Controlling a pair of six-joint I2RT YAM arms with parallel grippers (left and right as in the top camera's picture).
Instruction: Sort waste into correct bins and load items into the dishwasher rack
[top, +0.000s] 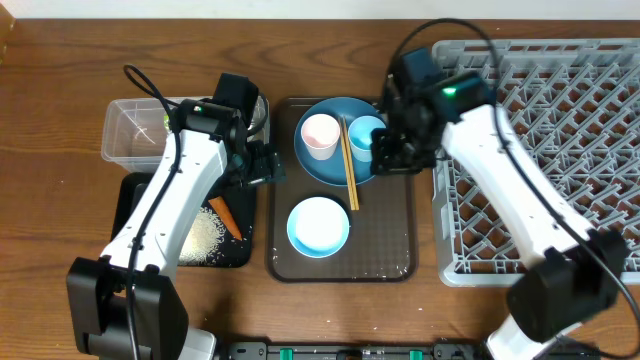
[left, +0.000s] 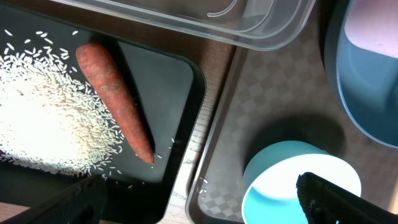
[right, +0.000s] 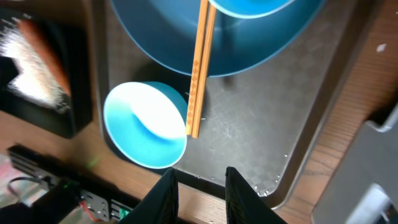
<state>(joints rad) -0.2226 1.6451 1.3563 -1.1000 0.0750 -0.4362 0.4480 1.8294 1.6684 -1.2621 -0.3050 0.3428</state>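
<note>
- Right gripper (right: 200, 180), right wrist view, bottom edge: its two dark fingers (right: 165, 196) are drawn close together with a narrow gap between them. Only the brown tray's rim and the wooden table show through the gap, so it holds nothing.
- Chopsticks (right: 198, 68): straight up-frame from that gap and a shade to its left. The long axis runs top to bottom of the frame. The upper part rests on the blue plate (right: 155, 43); the lower ends lie on the tray beside the bowl (right: 146, 124).
- Judgement: the fingers close left-right in the frame, which is across the chopsticks' length. A short advance up-frame would put the pair between the jaws.
- Overhead: the right gripper sits just right of the light blue cup (top: 365, 135). The chopsticks lie left of that cup, between it and the pink cup (top: 320, 135).
- The dishwasher rack (top: 560, 100) fills the right of the frame on the right arm's side, so that arm is the nearer one for loading.
- Left gripper (left: 200, 183): spread wide and empty, over the tray's left rim.
- Carrot (left: 118, 102) and rice (left: 43, 118) lie in the black bin (left: 174, 81), at the upper left of the left wrist view.
</note>
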